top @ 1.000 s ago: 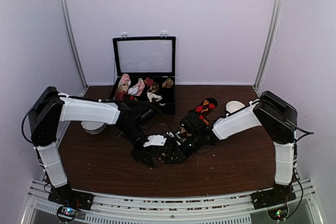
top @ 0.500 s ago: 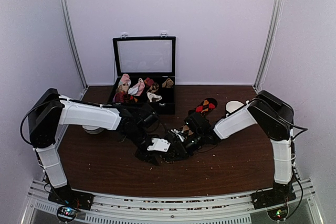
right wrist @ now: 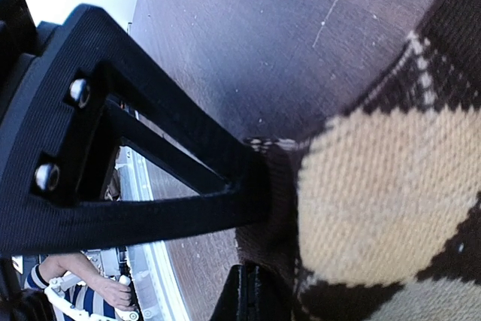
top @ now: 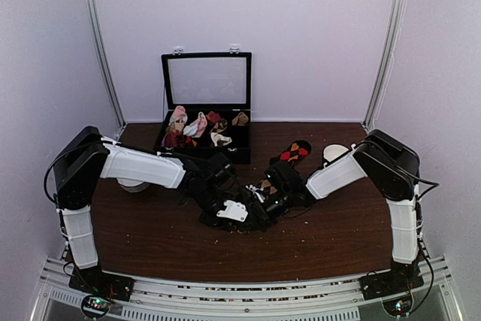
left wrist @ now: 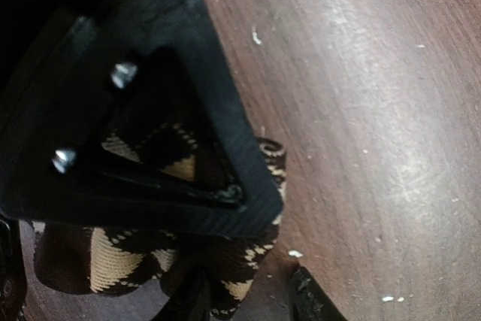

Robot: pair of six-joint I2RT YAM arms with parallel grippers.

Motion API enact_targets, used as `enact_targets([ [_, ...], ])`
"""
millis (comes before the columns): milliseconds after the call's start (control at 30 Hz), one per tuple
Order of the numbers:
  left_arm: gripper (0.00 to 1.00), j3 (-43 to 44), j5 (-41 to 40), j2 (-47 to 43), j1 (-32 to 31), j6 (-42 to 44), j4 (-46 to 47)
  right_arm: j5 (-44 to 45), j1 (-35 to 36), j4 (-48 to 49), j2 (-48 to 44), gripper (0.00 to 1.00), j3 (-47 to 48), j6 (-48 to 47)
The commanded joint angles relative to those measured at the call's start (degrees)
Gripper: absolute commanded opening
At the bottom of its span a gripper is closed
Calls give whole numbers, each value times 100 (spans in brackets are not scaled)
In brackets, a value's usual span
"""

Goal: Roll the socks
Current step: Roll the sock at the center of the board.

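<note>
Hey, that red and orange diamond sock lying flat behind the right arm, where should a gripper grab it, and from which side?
Take the red and orange sock at its far end, the part clear of the right arm. It lies flat and diagonal, so probably come straight down, jaws across its narrow width.

Nothing to read here: no label or print on the socks [right wrist: 376, 186], box [top: 207, 80] or tabletop [top: 338, 238].
</note>
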Motion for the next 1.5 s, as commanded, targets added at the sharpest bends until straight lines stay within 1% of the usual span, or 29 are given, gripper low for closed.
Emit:
enact_targets([
  [0,38,276,-278,306,-38,102,29,11,-40,-262,180,3,-75,-1],
  [167,38,356,-467,445,-120,224,-32,-74,-60,-481,190,4,-27,-166],
  [233,37,266,-537,349,-214,275,-45,-70,-76,-585,190,5,-19,-230],
  [300,37,153,-388,158,-263,307,-145,-65,-106,-624,185,5,-37,-262],
  [433,37,-14,-261,-215,-266,313,-595,-56,-161,-767,158,4,-32,-385],
  [533,36,-7,-85,-343,-266,333,-1161,-61,-157,-1206,178,4,108,-655],
  [600,36,13,124,-444,-266,254,-1367,-73,-164,-1360,177,4,159,-765],
  [667,36,-18,258,-552,-266,180,-1280,-120,-162,-1431,168,4,174,-796],
  [767,40,96,270,-529,-266,102,-1057,-121,-163,-1640,180,3,227,-919],
  [900,42,389,128,-277,-267,124,-832,-111,-160,-1729,164,2,223,-952],
  [1100,44,650,-211,104,-277,293,-543,-122,-156,-1587,136,2,177,-830],
  [1233,44,739,-274,235,-275,361,-480,-137,-154,-1560,161,2,207,-795],
  [1467,38,801,-440,487,-301,470,-492,-171,-154,-1516,171,2,229,-757],
])
